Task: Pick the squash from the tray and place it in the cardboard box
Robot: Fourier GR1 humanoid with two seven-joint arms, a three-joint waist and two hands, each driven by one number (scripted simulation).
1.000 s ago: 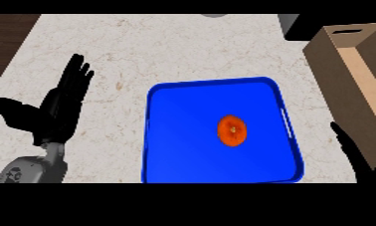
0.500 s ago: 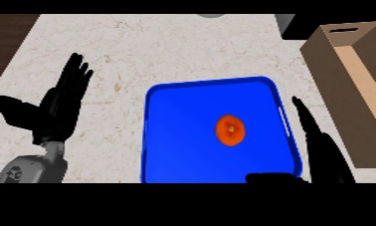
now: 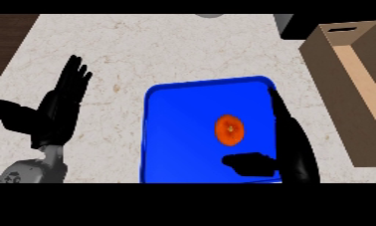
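**Right hand is beside the squash, ready to grab**

Head view: The squash is a small orange thing, smooth and a bit taller than it is wide. Its long way runs up and down in the view. It sits on the blue tray, toward the tray's right side, and nothing is touching it.

The right hand is black. It reaches over the tray's right edge with its fingers straight and pointing away from the robot. Its thumb sticks out to the left, just below the squash. So the hand is open and holds nothing. The squash lies just to the left of the fingers, in the space above the thumb. I think the hand only needs to slide a little left and curl in to catch it.

The left hand is open too, fingers up, held above the counter well away from the tray. The right hand is much nearer to the squash.

The tray is shiny and flat with a low rim and round corners. The counter looks like pale stone with thin brown lines. The cardboard box is plain brown with an open top. It stands to the right of the tray, on the same side as the right hand.
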